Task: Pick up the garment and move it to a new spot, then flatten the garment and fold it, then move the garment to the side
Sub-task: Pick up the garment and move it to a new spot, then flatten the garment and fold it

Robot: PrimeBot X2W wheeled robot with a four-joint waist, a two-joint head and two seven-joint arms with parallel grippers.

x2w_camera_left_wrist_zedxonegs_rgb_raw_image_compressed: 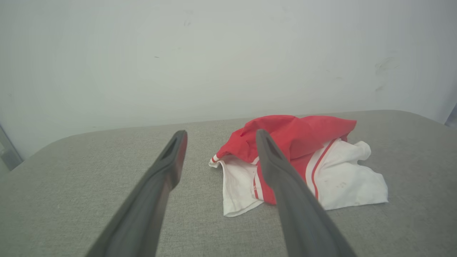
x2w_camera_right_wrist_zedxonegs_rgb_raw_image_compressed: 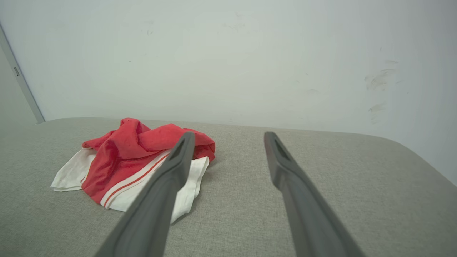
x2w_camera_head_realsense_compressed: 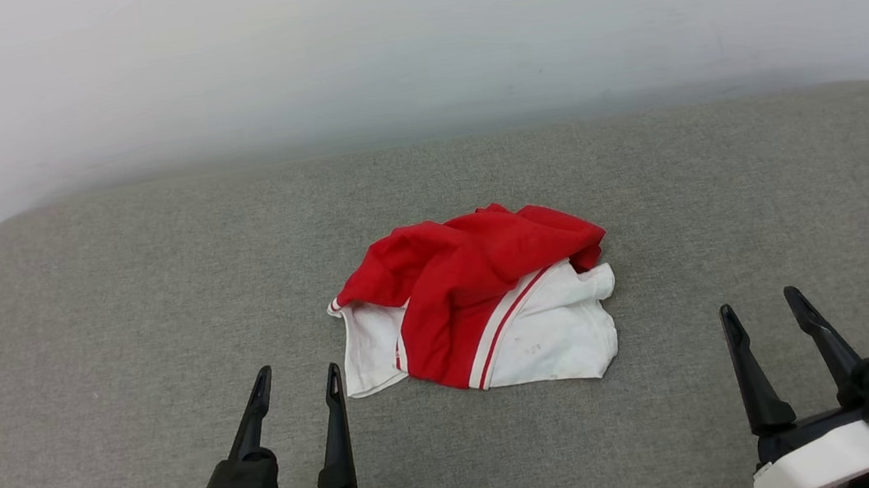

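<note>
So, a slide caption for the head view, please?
Crumpled garment on grey surface, open left gripper and right gripper nearby, not touching.

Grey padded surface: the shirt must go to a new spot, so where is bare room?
The grey padded surface is bare left of the crumpled red-and-white fabric shirt, right of it, and behind it up to the white wall. The front edge is tighter: the open left tool and right tool flank the shirt.

Head camera: high, looking forward and down onto the table (x2w_camera_head_realsense_compressed: pixel 120 316). Wrist cameras: low, close above the table, facing the wall (x2w_camera_left_wrist_zedxonegs_rgb_raw_image_compressed: pixel 214 53). All three views share the garment (x2w_camera_head_realsense_compressed: pixel 482 296).
</note>
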